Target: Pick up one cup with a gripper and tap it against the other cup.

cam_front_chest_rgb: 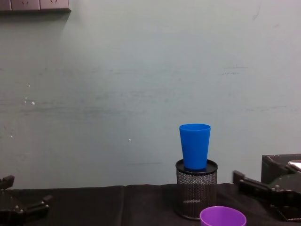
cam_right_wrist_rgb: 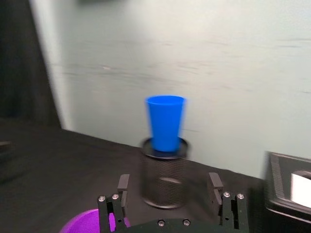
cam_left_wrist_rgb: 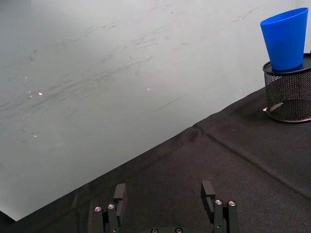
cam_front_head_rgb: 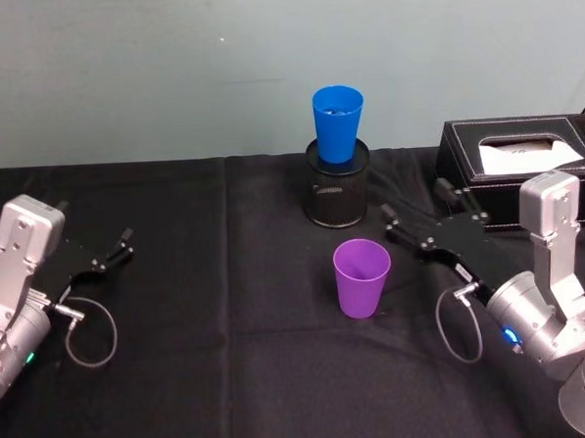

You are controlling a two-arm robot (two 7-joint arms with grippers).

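We see the purple cup (cam_front_head_rgb: 362, 277) standing upright on the black worktop (cam_front_head_rgb: 232, 379), mouth up and narrow base down, its long axis vertical, near the middle. Just to its right our right hand (cam_front_head_rgb: 410, 216) hovers with its fingers spread apart and nothing between them, their tips pointing toward the far left, level with the cup's rim but apart from it. Behind the purple cup, the blue cup (cam_front_head_rgb: 339, 123) sits upright on the flat, closed top of an upturned black mesh pen holder (cam_front_head_rgb: 338, 191). A dark tissue box (cam_front_head_rgb: 521, 158) lies at the far right. Our left hand (cam_front_head_rgb: 113, 253) rests open at the worktop's left side, well apart from both cups.
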